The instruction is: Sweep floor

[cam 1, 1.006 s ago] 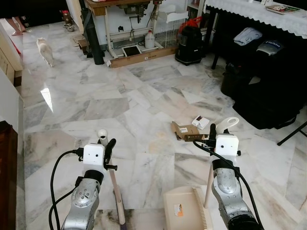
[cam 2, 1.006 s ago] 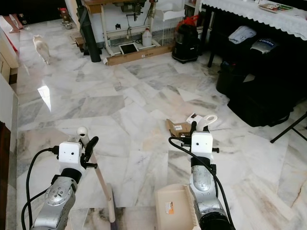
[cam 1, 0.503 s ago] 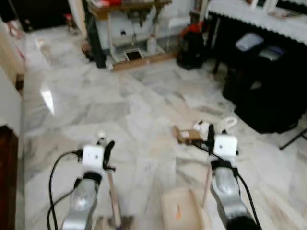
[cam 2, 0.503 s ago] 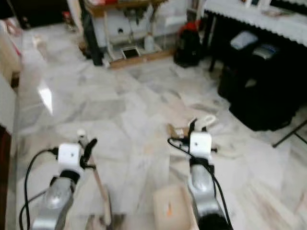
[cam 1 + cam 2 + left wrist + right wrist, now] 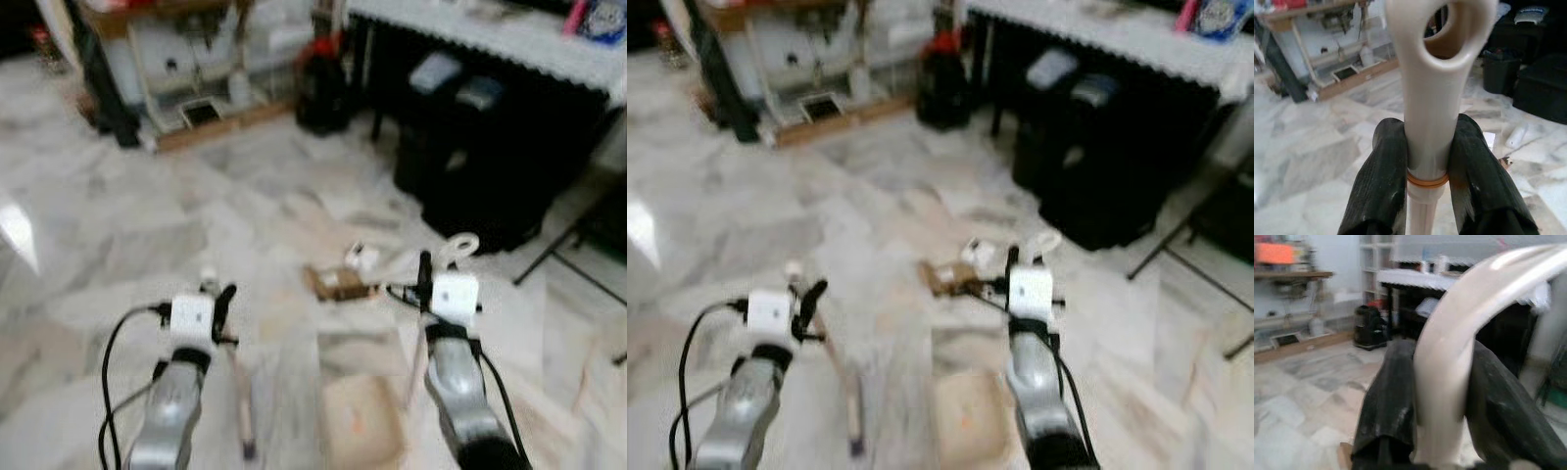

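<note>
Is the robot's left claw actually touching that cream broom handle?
Touching. In the left wrist view, both black fingers of the left gripper press against the broom handle, no gap.

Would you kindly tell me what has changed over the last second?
The camera has swung toward the robot's right, so the black table fills more of the scene. The left gripper stays clamped on the broom handle, the right gripper on the dustpan handle.

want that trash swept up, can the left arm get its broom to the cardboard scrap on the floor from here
Probably not yet. The left gripper is shut on the broom handle, but the cardboard scrap lies ahead and toward the right gripper. Bare floor lies between, so stepping closer should do it.
</note>
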Robot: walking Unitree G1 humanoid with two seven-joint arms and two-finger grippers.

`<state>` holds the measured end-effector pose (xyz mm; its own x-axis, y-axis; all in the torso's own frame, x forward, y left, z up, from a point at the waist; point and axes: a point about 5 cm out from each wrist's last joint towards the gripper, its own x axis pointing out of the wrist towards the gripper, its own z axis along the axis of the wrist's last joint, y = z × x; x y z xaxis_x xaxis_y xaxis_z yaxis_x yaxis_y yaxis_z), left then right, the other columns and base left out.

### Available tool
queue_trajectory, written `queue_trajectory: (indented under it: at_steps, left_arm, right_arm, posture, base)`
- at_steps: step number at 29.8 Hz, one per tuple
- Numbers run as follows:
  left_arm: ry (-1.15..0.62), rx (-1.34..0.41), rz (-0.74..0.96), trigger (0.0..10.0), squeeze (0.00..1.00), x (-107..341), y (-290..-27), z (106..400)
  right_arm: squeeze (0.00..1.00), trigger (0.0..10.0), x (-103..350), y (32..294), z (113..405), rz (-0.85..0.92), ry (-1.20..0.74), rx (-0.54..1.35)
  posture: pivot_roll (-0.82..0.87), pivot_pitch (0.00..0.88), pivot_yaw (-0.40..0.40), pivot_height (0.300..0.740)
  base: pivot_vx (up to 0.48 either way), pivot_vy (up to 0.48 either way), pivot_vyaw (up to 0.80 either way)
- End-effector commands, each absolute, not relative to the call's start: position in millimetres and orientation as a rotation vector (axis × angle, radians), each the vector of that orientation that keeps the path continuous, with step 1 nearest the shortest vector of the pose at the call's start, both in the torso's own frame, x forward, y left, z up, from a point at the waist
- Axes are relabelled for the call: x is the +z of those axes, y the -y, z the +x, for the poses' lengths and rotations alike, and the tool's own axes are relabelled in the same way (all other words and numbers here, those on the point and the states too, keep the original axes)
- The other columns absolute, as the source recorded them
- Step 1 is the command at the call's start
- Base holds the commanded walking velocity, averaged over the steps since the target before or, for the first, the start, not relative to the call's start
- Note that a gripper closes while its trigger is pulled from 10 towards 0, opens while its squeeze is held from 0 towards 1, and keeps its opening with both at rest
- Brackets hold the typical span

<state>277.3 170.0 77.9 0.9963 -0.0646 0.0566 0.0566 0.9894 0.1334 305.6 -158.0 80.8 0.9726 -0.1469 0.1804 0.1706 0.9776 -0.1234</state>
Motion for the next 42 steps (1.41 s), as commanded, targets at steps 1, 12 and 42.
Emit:
queue_trajectory:
  at_steps: [1,12,42]
  left_arm:
    - [0.091,-0.063,0.128,10.0,0.00,83.4,-167.8,278.2]
    - [0.092,-0.063,0.129,10.0,0.00,84.6,-168.8,279.9]
    - [0.094,-0.067,0.125,10.0,0.00,84.2,-167.2,278.8]
  right_arm:
    - [0.00,10.0,85.2,166.4,306.1,-0.171,0.189,-0.169]
    - [0.00,10.0,86.5,164.4,308.1,-0.162,0.191,-0.171]
    - [0.00,10.0,86.3,163.2,307.6,-0.163,0.193,-0.166]
  posture:
    - [0.06,0.000,0.017,0.740]
    - [0.07,0.000,0.022,0.740]
    - [0.07,0.000,0.023,0.740]
  base:
    - [0.311,0.000,0.00]
    - [0.310,0.000,0.00]
    - [0.310,0.000,-0.15]
